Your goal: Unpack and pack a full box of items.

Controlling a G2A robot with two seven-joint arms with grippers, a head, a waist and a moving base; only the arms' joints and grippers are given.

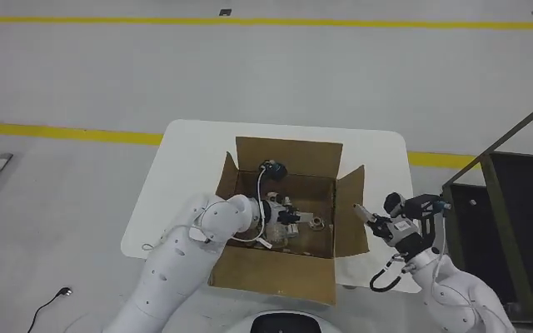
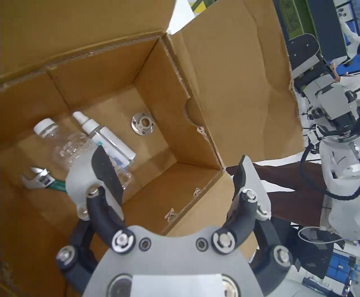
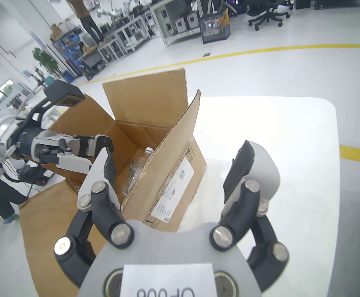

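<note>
I found the left fingers (image 2: 105,168) apart and empty above the cardboard box (image 2: 92,33). The clear plastic bottle (image 2: 70,143) lay just beyond one fingertip, long axis running away from it, spray bottle (image 2: 109,140) alongside. The right fingers (image 3: 242,166), also apart, hung outside over the worktop (image 3: 281,126), farther off; from there a flap hid most of the box floor.

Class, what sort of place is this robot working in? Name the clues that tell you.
Probably a robotics lab or workshop hall: there are painted yellow floor lines, workbenches loaded with equipment, and office chairs in the background.
</note>
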